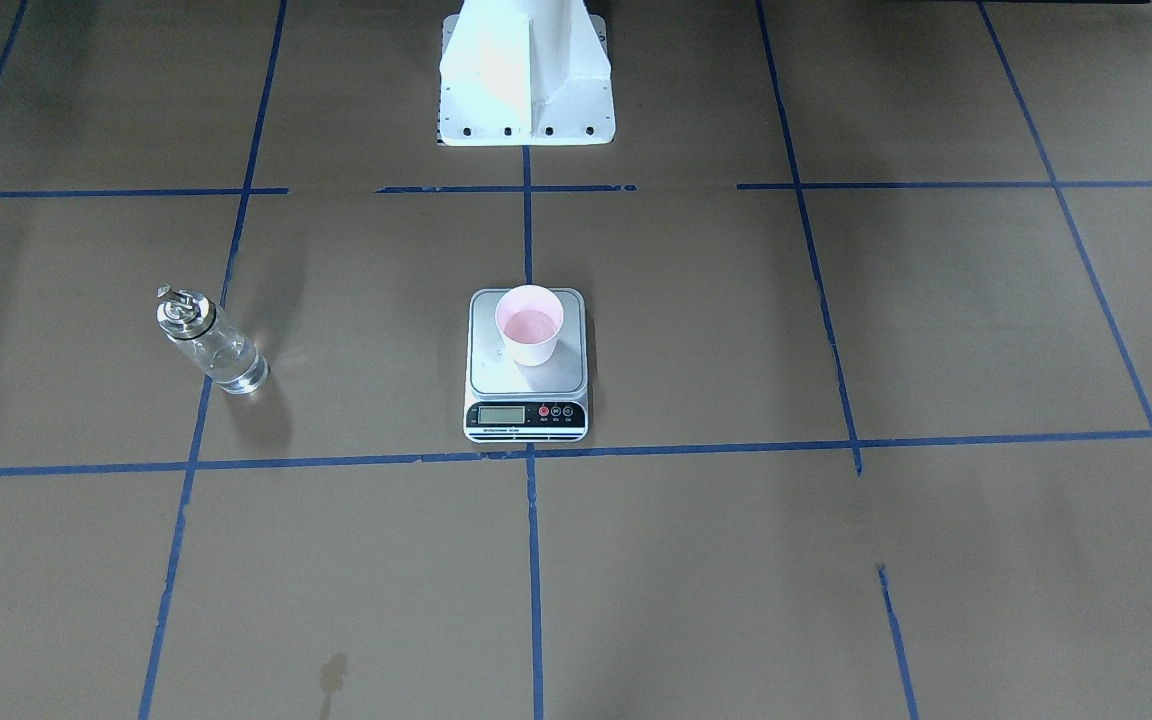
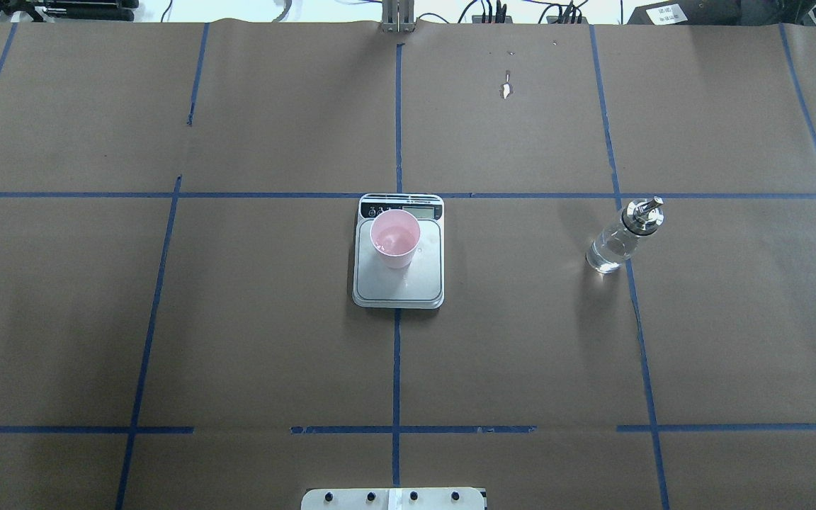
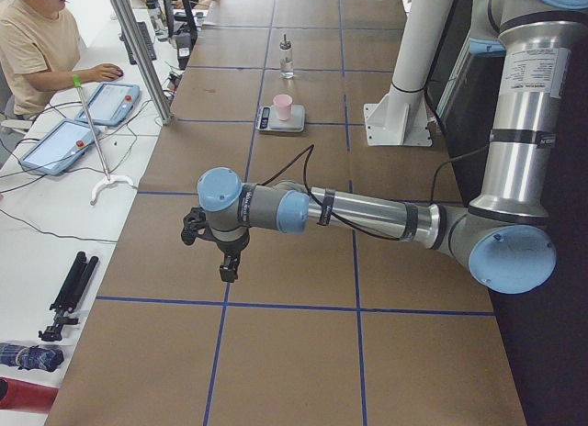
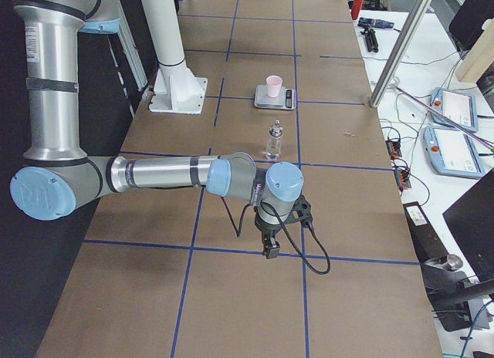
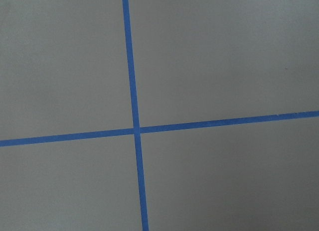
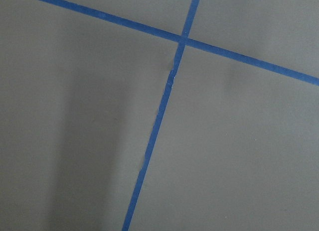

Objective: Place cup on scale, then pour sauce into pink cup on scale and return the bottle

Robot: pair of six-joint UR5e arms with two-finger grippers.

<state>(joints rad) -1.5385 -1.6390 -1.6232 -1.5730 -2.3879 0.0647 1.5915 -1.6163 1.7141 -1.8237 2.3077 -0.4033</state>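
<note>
The pale pink cup [image 1: 530,325] stands upright on the silver scale [image 1: 526,378] at the table's middle, also in the overhead view [image 2: 394,239]. The clear glass bottle [image 1: 208,343] with a metal spout stands upright on the paper, apart from the scale, on my right side [image 2: 620,237]. Clear sauce shows through its glass. My left gripper [image 3: 225,270] hangs over the table far from the scale, and so does my right gripper [image 4: 270,250]. Both show only in the side views, and both are open. Neither holds anything that I can see.
The table is covered in brown paper with blue tape lines [image 2: 397,354]. The white robot base [image 1: 526,75] stands behind the scale. An operator [image 3: 37,45] sits at a side desk with tablets [image 3: 110,103]. The wrist views show only paper and tape.
</note>
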